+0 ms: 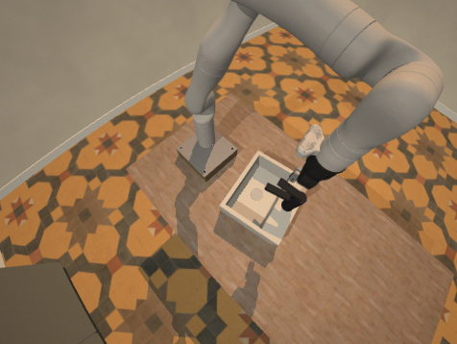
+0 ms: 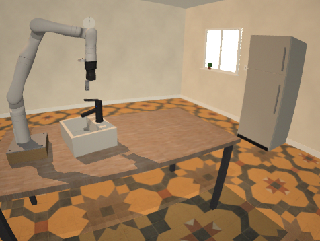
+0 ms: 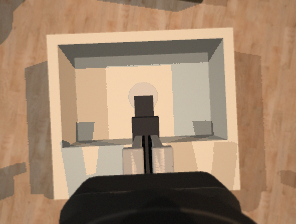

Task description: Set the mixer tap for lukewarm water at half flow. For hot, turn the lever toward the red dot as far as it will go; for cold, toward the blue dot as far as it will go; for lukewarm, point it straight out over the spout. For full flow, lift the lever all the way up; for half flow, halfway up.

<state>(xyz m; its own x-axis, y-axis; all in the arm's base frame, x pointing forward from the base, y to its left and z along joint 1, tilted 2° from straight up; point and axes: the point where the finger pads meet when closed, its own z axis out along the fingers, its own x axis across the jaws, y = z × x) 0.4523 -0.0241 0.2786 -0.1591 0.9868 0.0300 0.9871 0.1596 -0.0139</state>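
Note:
The black mixer tap (image 2: pixel 99 114) stands at the rim of the white sink (image 1: pixel 241 181) (image 2: pixel 94 141) (image 3: pixel 140 36). Its spout (image 1: pixel 276 191) (image 2: pixel 89 112) (image 3: pixel 144 106) slopes down over the basin. Its lever (image 1: pixel 290 187) (image 2: pixel 91 99) (image 3: pixel 145 125) points straight out over the spout in the wrist view and looks about level in the exterior view. No blue or red dot is visible on the body. My gripper (image 1: pixel 294 177) (image 2: pixel 87 89) (image 3: pixel 146 148) is shut and empty, a little above the lever, pointing down.
The sink stands on the wooden table (image 1: pixel 346 240) (image 2: pixel 161 124). The arm's base plate (image 1: pixel 218 154) (image 2: pixel 28 144) is beside the sink. A fridge (image 2: pixel 263 87) stands on the floor well beyond the table.

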